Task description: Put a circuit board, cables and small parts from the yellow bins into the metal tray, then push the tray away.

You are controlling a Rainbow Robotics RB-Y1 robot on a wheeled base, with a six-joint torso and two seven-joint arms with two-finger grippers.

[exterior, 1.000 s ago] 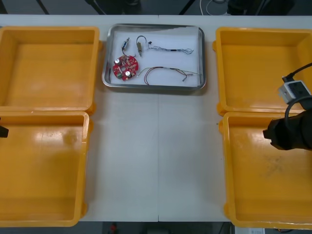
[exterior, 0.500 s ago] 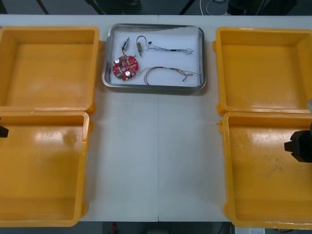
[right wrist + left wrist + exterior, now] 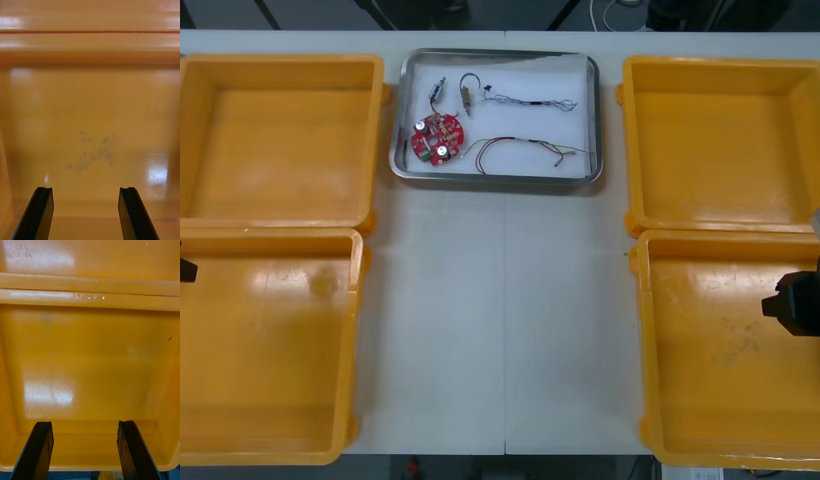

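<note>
Four yellow bins [image 3: 280, 60] all look empty to me. The round red circuit board [image 3: 438, 138], thin cables [image 3: 525, 143] and small metal parts [image 3: 437, 92] already sit in the metal tray [image 3: 495, 176], up near the far edge of the table [image 3: 500, 320]. Right gripper [image 3: 85, 191] hangs over the near right bin [image 3: 720, 350], fingers spread above its glossy, scuffed plastic floor. The left gripper [image 3: 84, 423] is spread too, over the near left bin [image 3: 270, 340]. My worry: that shiny, round-cornered tray probably slides easily, so an off-centre shove could spin it and too long a push could drop it off the edge.
</note>
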